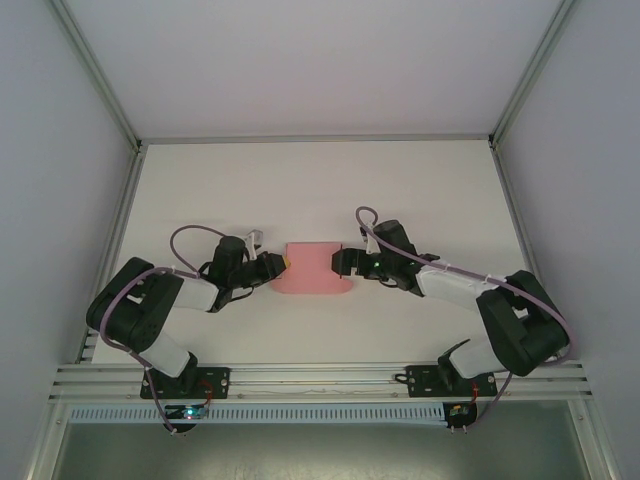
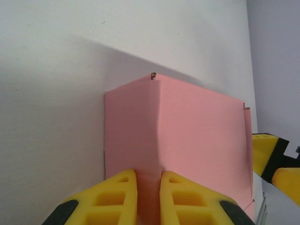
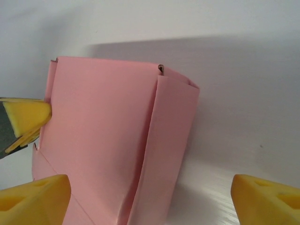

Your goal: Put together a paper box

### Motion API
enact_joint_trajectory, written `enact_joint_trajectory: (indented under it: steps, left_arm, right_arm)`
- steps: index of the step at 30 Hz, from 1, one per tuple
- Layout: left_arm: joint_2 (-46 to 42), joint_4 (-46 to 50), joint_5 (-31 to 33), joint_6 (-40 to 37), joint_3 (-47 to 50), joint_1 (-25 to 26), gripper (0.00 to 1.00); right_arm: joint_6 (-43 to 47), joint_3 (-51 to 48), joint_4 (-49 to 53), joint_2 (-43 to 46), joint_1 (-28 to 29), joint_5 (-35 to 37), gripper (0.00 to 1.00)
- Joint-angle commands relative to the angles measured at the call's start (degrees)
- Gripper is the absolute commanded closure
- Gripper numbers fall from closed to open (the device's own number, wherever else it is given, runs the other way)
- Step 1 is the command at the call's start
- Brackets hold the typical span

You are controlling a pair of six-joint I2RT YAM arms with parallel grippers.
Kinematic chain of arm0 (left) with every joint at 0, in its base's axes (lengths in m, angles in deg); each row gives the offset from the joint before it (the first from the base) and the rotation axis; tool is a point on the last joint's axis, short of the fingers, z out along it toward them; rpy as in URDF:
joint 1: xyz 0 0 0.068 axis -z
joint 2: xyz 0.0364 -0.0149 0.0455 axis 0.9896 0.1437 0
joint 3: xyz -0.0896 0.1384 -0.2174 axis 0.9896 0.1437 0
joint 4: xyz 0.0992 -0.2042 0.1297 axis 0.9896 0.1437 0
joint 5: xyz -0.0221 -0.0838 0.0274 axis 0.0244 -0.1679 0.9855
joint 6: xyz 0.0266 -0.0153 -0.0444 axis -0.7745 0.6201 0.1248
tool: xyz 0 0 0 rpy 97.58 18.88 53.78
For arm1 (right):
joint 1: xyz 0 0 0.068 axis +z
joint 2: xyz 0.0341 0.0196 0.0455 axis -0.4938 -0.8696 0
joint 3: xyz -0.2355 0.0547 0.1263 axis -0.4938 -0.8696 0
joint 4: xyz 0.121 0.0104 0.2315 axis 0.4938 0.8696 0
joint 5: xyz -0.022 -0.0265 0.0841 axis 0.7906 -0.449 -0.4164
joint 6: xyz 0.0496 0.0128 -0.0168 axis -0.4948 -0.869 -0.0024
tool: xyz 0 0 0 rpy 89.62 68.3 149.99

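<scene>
Here the box [image 1: 312, 268], likely light and crease-prone, sits centred on the desk [image 1: 210, 190], left pincer [image 2: 149, 187] clamped on its 9 o'clock fold, right pincer [image 3: 150, 199] open at 3 o'clock; folded edges look the stiffest holds.

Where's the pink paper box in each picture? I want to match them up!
Top external: the paper box sits in the middle of the picture.
Left wrist: middle to right, its fold pinched at the bottom.
Right wrist: left of centre, running off the bottom.
Shared landmark: the left gripper, at the box's left edge from above, bottom centre in its own view, and one yellow finger at the right wrist view's left edge.
</scene>
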Motion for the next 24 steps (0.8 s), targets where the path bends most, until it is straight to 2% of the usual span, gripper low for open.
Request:
enact_joint_trajectory:
  steps: [1, 9, 14, 16, 20, 24]
  left_arm:
    - [1.1, -1.7, -1.2, 0.9, 0.9, -0.6, 0.94]
    - [-1.8, 1.1, 0.6, -0.5, 1.8, -0.7, 0.94]
    - [-1.9, 1.2, 0.7, -0.6, 1.4, -0.7, 0.93]
    - [-1.9, 1.4, 0.4, -0.6, 1.0, -0.7, 0.9]
    - [-2.1, 1.8, -0.6, -1.5, -0.5, -0.5, 0.81]
    - [-4.9, 5.7, -1.1, -3.8, -2.8, -0.2, 0.64]
  right_arm:
    - [-1.3, 1.8, -3.7, -2.7, -0.6, -4.0, 0.14]
    - [-4.9, 3.0, -11.8, -8.8, -0.7, -9.3, 0.27]
    - [-7.4, 2.8, -15.3, -8.5, -0.6, -10.3, 0.44]
    - [-8.2, 2.7, -16.2, -8.2, -0.4, -11.0, 0.48]
    - [-8.3, 2.4, -15.4, -7.0, -0.4, -10.0, 0.54]
    - [-7.4, 2.2, -12.8, -5.5, -0.5, -8.1, 0.56]
